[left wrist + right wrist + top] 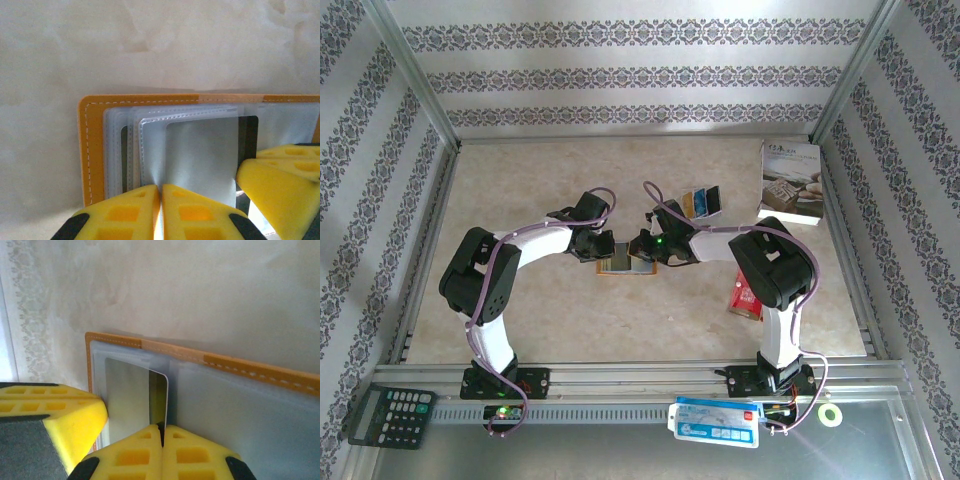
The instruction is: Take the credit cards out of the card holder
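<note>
The card holder (625,263) lies open mid-frame on the table (570,330). The left end effector (160,195) is slightly open at a clear sleeve (200,150), seemingly to anchor the holder, while the right end effector (161,436) pinches a credit card (159,400) edge, ready for withdrawal.

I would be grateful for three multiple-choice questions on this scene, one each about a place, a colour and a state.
1. The white book lies: A at the table's far right; B at its near left; C at its centre.
2. The card holder's border is: A green; B orange-tan; C black.
3. The right gripper is: A wide open; B shut on a card; C lifting the book.

Answers: 1 A, it sits far from the arms, on the right; 2 B, its stitched edge is orange-tan; 3 B, it is closed with the card's edge pinched.
</note>
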